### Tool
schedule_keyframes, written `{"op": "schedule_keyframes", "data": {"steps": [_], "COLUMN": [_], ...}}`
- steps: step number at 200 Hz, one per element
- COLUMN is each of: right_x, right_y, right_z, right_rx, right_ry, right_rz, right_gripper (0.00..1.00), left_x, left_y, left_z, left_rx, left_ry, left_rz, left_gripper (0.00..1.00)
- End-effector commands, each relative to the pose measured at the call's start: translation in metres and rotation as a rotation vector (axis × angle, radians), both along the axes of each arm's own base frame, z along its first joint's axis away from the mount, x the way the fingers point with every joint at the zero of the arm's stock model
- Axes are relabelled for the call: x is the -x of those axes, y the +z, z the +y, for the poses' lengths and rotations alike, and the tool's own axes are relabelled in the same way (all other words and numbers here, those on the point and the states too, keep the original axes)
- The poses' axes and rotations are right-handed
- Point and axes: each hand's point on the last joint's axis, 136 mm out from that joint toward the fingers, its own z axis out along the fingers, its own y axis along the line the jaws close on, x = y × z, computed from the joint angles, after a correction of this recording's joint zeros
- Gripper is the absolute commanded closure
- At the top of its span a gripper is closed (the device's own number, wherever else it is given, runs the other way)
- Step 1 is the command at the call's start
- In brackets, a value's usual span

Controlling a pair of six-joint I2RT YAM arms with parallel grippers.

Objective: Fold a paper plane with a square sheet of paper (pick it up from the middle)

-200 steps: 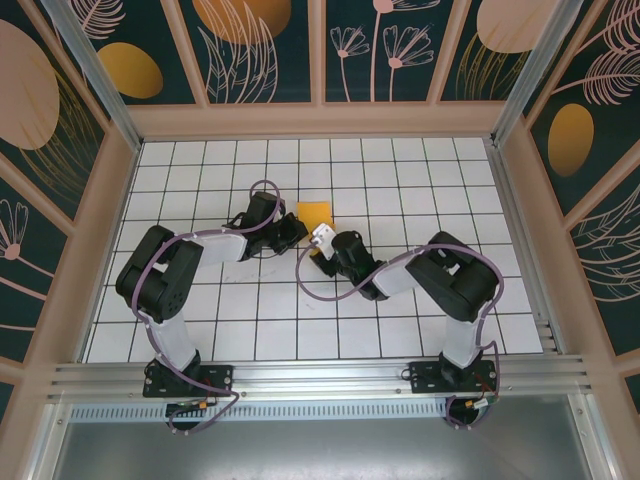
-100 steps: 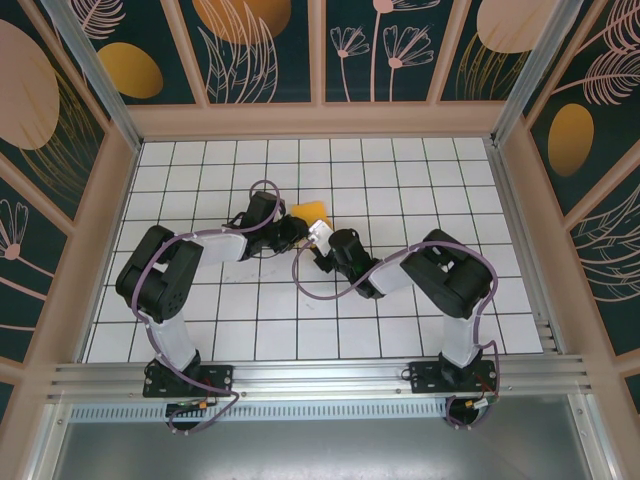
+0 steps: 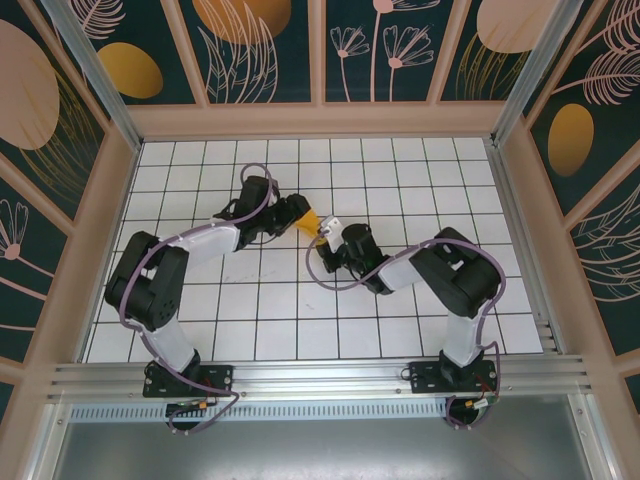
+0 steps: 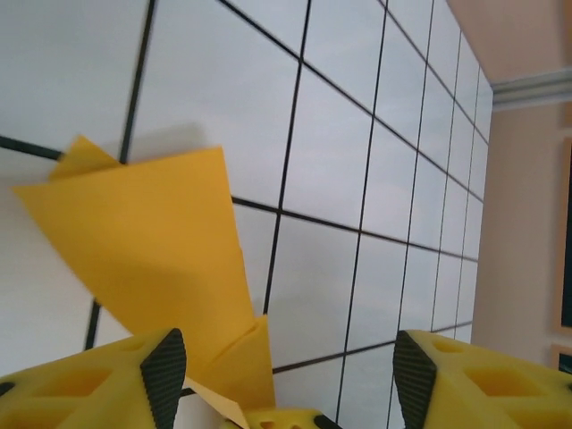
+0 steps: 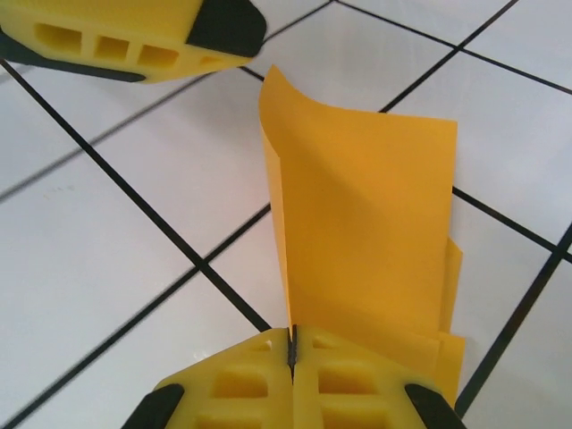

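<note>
Near the middle of the white, black-gridded table (image 3: 420, 180), the left gripper (image 3: 297, 211) (image 4: 286, 380) is seen with its yellow jaws spread wide, just beside the folded orange-yellow sheet of paper (image 3: 311, 221) (image 4: 152, 241) (image 5: 366, 232). The sheet is pinched at one edge by the right gripper (image 3: 325, 238) (image 5: 292, 349), whose jaws are pressed tightly together on it.

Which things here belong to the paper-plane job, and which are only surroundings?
Job:
- folded paper
- right gripper, shut on the paper's edge
- left gripper, open beside it

Surroundings:
- grid table
- painted wall panels
</note>
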Motion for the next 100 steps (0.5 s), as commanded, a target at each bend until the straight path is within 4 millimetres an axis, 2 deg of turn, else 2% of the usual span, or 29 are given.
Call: {"op": "schedule_keyframes", "data": {"steps": [1,35,41,100], "right_x": [0.012,0.012,0.011,0.001], "right_y": [0.020,0.029,0.029,0.026], "right_z": [0.007,0.004,0.004,-0.006], "right_rx": [-0.151,-0.277,-0.293,-0.431], "right_ry": [0.054,0.055,0.048,-0.017], "right_rz": [0.110,0.233,0.256,0.425], "right_gripper": [1.00,1.00,1.00,1.00], "left_x": [-0.007,-0.005,0.001,0.011], "left_y": [0.025,0.027,0.018,0.011], "left_z": [0.016,0.017,0.019,0.011], "left_rx": [-0.046,-0.040,-0.042,0.021], "left_ry": [0.032,0.024,0.016,-0.032], "left_rz": [-0.078,-0.109,-0.093,-0.126], "left_gripper": [0.32,0.29,0.29,0.30]}}
